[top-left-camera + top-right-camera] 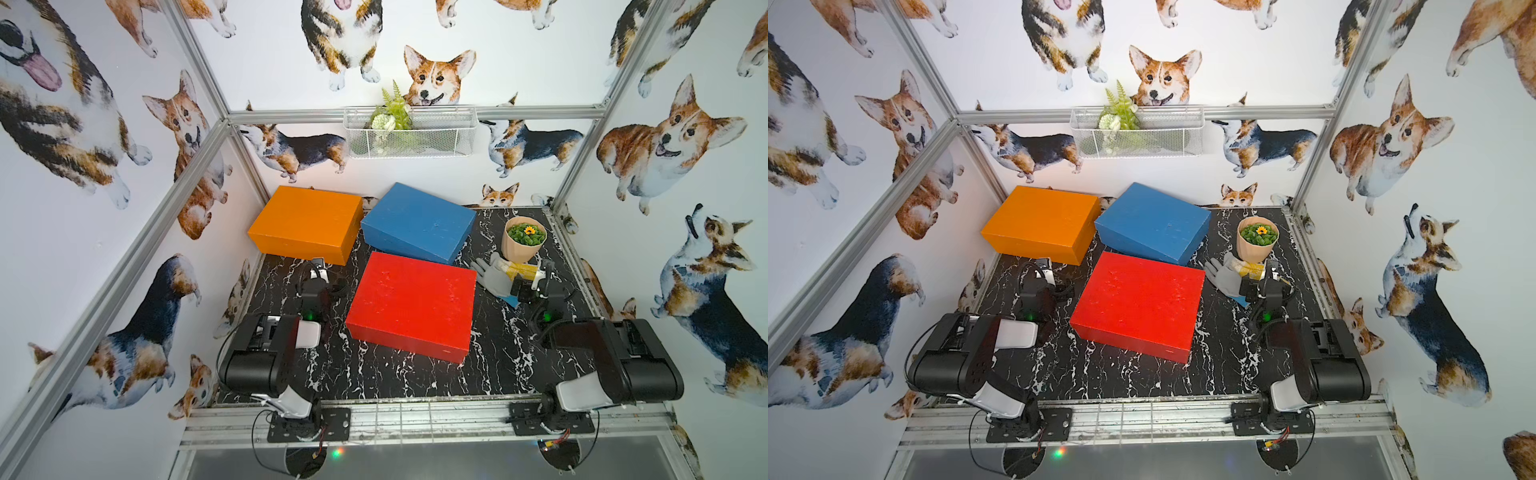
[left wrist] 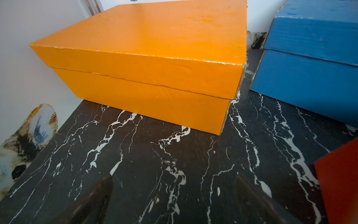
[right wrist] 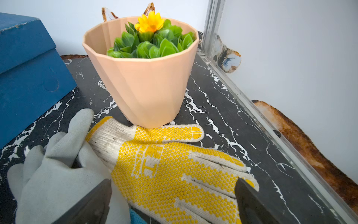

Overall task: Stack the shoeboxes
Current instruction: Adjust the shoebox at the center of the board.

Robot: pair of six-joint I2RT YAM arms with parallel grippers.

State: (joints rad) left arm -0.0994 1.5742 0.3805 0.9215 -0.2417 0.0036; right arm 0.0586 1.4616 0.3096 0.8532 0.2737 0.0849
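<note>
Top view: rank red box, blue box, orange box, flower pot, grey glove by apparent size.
1. red box: looks largest, but it is nearest the camera, so unsure.
2. blue box and orange box: look alike, not ranked.
3. flower pot and grey glove: far smaller, look alike; the glove is partly covered.

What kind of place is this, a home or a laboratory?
Probably a robot test booth, not a home. An aluminium frame holds corgi-printed wall panels around a marble-patterned table. A left arm and a right arm are bolted to its front rail.
</note>
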